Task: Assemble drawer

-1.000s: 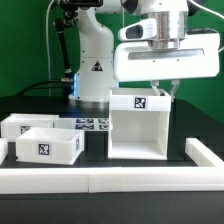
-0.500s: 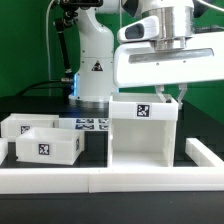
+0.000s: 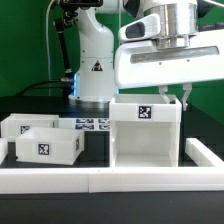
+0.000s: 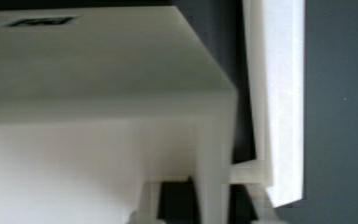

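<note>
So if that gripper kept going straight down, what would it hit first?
Probably the shell: the gripper hangs at its top edge on the exterior view's right, so that wall lies just beneath.

Can make out gripper [image 3: 172, 97] tips, pinching shell [image 3: 146, 135] top (jaws nearly shut). Only seeing part of rear tray [image 3: 20, 124] behind front tray [image 3: 45, 147], and of the marker board [image 3: 92, 124] toward worktop's far edge. Can't read blurred wrist-view tag [image 4: 48, 20].
</note>
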Motion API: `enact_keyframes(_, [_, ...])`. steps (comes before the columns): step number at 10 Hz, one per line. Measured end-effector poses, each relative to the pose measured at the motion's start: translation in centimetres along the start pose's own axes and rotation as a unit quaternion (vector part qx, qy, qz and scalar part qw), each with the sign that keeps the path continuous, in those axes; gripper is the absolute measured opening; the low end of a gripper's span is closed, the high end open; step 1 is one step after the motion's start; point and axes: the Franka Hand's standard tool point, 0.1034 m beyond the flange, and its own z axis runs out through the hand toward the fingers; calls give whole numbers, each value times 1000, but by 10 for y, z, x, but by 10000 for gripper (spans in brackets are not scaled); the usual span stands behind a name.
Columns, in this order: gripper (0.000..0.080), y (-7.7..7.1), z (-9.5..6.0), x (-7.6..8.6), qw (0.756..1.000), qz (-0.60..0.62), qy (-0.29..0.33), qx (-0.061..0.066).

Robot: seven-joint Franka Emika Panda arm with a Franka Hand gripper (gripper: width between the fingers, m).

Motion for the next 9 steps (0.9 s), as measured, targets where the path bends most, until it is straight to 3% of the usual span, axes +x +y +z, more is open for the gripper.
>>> enact_keyframes(3, [39,-8,-1,-1,993,114,1,7])
enact_keyframes(5, [41,-17,1,-2,982,187,-3,6])
enact_keyframes(9, [42,-6,-1,9,949,315,5,9])
